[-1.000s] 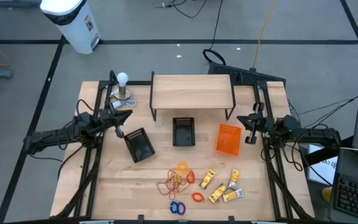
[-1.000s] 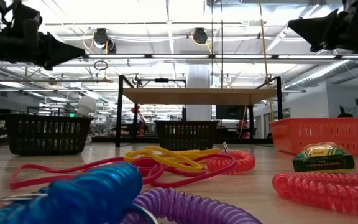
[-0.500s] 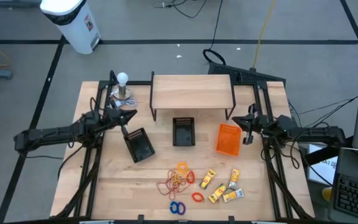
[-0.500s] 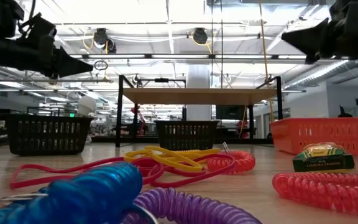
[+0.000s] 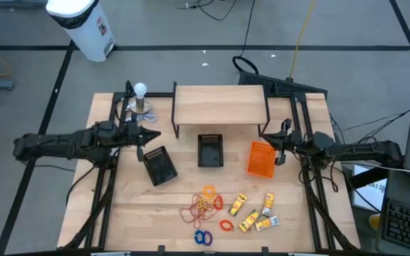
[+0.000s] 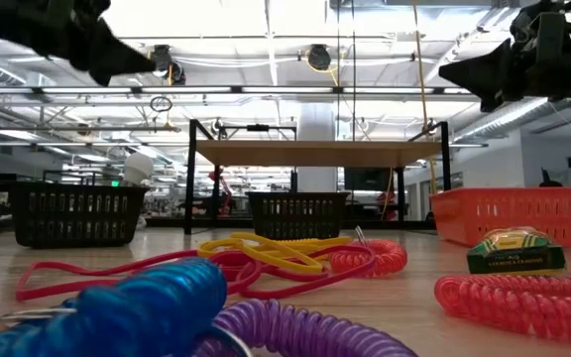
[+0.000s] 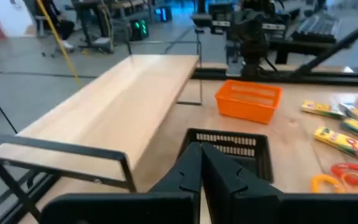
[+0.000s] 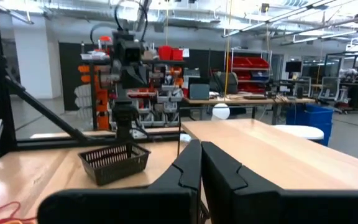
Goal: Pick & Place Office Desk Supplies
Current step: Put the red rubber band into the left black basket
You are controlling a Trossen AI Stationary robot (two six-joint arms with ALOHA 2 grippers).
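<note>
The office desk supplies lie on the table's near half. There are tangled tan and red rubber bands [image 5: 201, 208], an orange ring [image 5: 209, 192], blue rings [image 5: 203, 237], a red ring [image 5: 225, 225] and yellow packets [image 5: 255, 212]. In the low view they show close up as coiled blue [image 6: 137, 307], purple [image 6: 295, 335] and red [image 6: 523, 302] rings. My left gripper [image 5: 154, 134] [image 7: 201, 152] hangs shut in the air beside the left black bin, holding nothing. My right gripper [image 5: 272, 142] [image 8: 201, 149] hangs shut above the orange bin's far right corner, also holding nothing.
A tilted black mesh bin [image 5: 159, 165], a second black bin [image 5: 210, 150] and an orange bin [image 5: 262, 159] stand in a row mid-table. Behind them is a low wooden shelf [image 5: 220, 105]. A white bulb-shaped object [image 5: 140, 99] stands at the far left corner.
My left gripper has risen and reached a little toward the table's middle, staying shut. My right gripper has edged toward the table's middle and sunk slightly. The supplies and bins have not moved.
</note>
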